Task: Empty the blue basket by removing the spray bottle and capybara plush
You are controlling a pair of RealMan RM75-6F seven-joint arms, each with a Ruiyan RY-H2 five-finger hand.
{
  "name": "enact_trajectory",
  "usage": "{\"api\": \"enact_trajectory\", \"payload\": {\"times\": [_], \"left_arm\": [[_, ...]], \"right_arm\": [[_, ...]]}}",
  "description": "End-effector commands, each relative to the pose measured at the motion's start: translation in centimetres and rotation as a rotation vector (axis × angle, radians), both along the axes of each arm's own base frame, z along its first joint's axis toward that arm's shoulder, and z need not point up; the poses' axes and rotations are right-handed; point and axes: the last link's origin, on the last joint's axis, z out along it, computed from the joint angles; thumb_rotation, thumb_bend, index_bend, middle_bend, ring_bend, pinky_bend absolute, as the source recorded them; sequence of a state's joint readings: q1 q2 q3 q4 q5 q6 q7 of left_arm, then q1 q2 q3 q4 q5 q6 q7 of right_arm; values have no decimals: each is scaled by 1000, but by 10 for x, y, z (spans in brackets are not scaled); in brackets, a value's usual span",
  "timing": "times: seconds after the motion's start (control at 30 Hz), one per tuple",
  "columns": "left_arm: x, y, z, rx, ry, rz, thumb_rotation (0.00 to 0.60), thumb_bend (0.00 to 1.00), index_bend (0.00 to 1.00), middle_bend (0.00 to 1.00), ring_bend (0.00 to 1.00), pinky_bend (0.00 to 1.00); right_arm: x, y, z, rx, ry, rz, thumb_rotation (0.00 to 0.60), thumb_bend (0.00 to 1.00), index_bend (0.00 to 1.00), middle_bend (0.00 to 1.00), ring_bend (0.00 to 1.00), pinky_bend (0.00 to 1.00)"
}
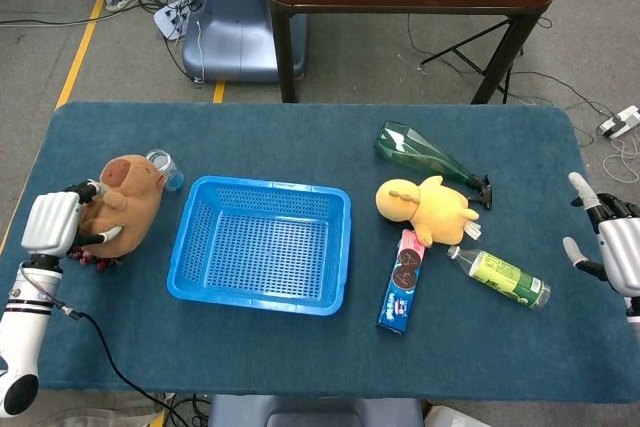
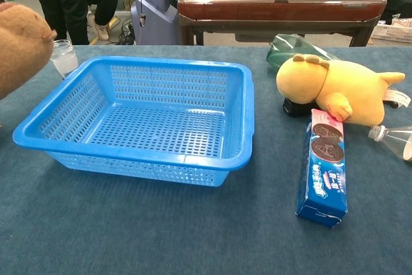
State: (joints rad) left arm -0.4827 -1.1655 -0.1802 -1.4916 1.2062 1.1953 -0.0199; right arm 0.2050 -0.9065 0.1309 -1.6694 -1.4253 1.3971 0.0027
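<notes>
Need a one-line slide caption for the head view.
Left hand holds capybara plush left of the emptied blue basket; right hand idle.

yellow plush (image 1: 425, 206), cookie box (image 1: 400, 279), glass jar (image 1: 162, 168)

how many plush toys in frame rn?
2. The brown capybara plush is left of the blue basket, gripped by the left robot hand. The yellow duck plush lies on the table right of the basket. None appear hidden.
</notes>
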Motion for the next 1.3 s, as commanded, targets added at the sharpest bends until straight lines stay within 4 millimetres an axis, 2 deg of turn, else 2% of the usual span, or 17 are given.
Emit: {"api": "enact_trajectory", "payload": {"times": [0.03,0.1,0.13,0.23,0.27,0.33,0.37,0.4,0.57,0.67,0.73,0.77,0.83,1.03,1.3], "left_arm": [[-1,2,-10,-21,27,4,600,249,564,588,620,832],[1,3,-16,-37,39,7,596,249,536,551,596,833],[1,3,-17,-43,48,10,573,249,513,520,576,832],[2,4,-21,-60,68,29,456,247,433,432,506,802],[2,3,-22,-70,77,41,414,247,396,396,469,767],[3,2,-22,-77,82,55,369,247,340,347,410,695],[4,0,-22,-79,82,62,346,246,290,315,356,622],[4,-1,-21,-75,83,65,331,246,242,289,303,551],[6,-12,-16,-60,91,74,319,246,163,217,220,460],[4,-19,-13,-39,89,83,348,246,154,204,209,435],[3,-23,-11,-17,73,87,448,246,157,203,208,432],[3,-26,-11,-7,62,85,532,246,163,203,208,432],[0,-33,-9,22,38,84,598,246,172,203,208,432],[-14,-61,-4,80,53,103,600,246,186,203,208,432],[-20,-102,4,115,65,139,600,246,195,203,208,432]], "right_arm": [[0,0,0,-1,0,-1,600,315,54,323,241,332],[-1,1,1,-4,0,-5,600,315,54,323,241,332],[-1,1,2,-5,1,-6,600,315,54,323,241,331],[-2,3,3,-10,1,-13,600,315,53,323,241,332],[-3,4,4,-12,1,-16,600,315,53,323,241,332],[-4,5,5,-14,1,-22,600,315,53,323,241,332],[-5,6,5,-15,0,-27,600,315,53,323,241,332],[-6,6,6,-16,-1,-31,600,315,53,323,241,332],[-16,14,2,-10,-17,-73,600,315,54,322,241,332],[-21,18,0,-7,-22,-92,600,315,53,323,241,333],[-24,21,-3,-5,-26,-99,600,315,54,323,241,332],[-25,22,-4,-2,-28,-104,600,315,57,323,241,332],[-29,25,-9,15,-31,-119,600,315,68,323,241,333],[-30,33,-19,16,-64,-108,600,315,81,314,241,333],[-26,53,-31,9,-84,-82,600,315,81,309,241,333]]}}
